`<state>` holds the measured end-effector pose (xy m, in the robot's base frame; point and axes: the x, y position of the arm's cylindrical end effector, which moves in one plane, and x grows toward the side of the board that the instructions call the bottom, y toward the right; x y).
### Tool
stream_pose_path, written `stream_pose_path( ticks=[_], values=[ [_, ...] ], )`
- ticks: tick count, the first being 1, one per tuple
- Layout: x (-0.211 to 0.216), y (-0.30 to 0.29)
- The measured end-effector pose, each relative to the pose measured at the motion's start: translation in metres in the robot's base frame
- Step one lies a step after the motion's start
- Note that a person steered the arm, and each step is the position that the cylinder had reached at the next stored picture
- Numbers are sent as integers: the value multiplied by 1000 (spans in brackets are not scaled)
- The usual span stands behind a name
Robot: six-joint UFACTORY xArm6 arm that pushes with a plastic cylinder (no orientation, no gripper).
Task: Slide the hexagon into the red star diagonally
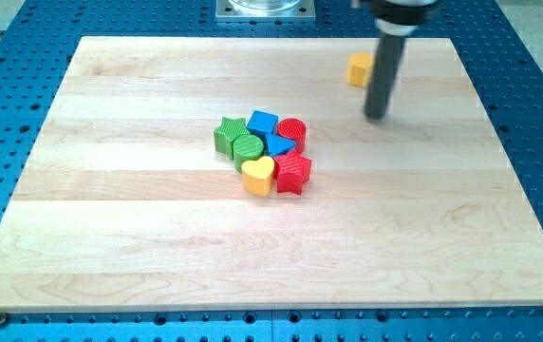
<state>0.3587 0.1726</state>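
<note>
The arm carries no gripper; it ends in a dark rod that can open on nothing and holds nothing. The tip (pixel 376 116) rests on the surface (pixel 110 237) near the upper right, just at 5 o'clock of the yellow hexagon (pixel 359 69). Whether rod and hexagon touch cannot be told; the rod's shaft overlaps the block's right edge in this view.

The hexagon lies alone near the surface's top edge, well apart from the other blocks. The red star (pixel 292 174) sits at the lower right of a tight cluster at mid-surface, at about 7 o'clock from the hexagon. Touching or nearly touching it are the yellow heart (pixel 259 176) at its 9 o'clock and the blue block (pixel 278 144) at its 12 o'clock. Further in the cluster are the red cylinder (pixel 292 130), the blue cube (pixel 262 123), the green cylinder (pixel 247 147) and the green star (pixel 228 135).

Assessment: the tip stands on the wrong side for the required push. A diagonal slide toward 7 o'clock calls for contact at the hexagon's 1 o'clock face, so the tip would need to pass round the block first. The red cylinder lies close to the direct line and risks being struck before the star.
</note>
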Motion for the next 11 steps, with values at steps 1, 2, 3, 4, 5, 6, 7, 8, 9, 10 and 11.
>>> stream_pose_path(
  ticks=[1,2,3,4,5,6,7,8,9,10,11],
  values=[
    [-75,3],
    [-118,6],
    [-128,-22],
    [-83,-33],
    [-7,-50],
    [9,-50],
    [21,-30],
    [40,-61],
    [58,-61],
    [76,-86],
    [82,-84]
  ],
)
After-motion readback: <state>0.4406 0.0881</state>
